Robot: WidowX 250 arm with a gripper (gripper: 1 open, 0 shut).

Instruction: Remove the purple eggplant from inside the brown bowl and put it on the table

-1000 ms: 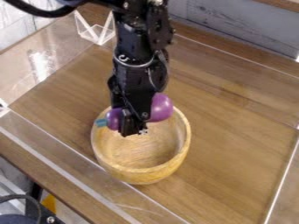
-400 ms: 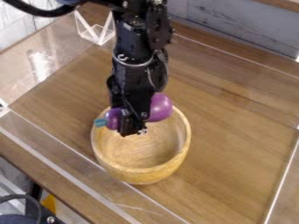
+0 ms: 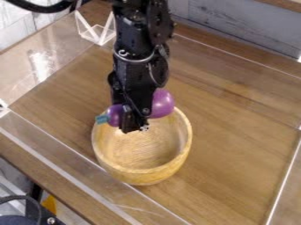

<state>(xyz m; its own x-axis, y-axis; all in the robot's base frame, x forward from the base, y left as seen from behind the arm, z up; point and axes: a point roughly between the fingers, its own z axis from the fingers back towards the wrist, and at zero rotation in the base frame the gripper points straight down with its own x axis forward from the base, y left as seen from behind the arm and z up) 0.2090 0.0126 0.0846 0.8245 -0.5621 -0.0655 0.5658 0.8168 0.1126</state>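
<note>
Claw (image 3: pixel 132 120) around glossy purple eggplant (image 3: pixel 157 104)

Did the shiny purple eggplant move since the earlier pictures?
Yes, a little. The shiny purple eggplant, held in the black gripper, has risen slightly against the rim of the round light-brown wooden bowl, which stayed put.

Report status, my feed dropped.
Gripper shut on purple eggplant. Eggplant at brown bowl back rim, not yet on table. Nothing in the way.
</note>
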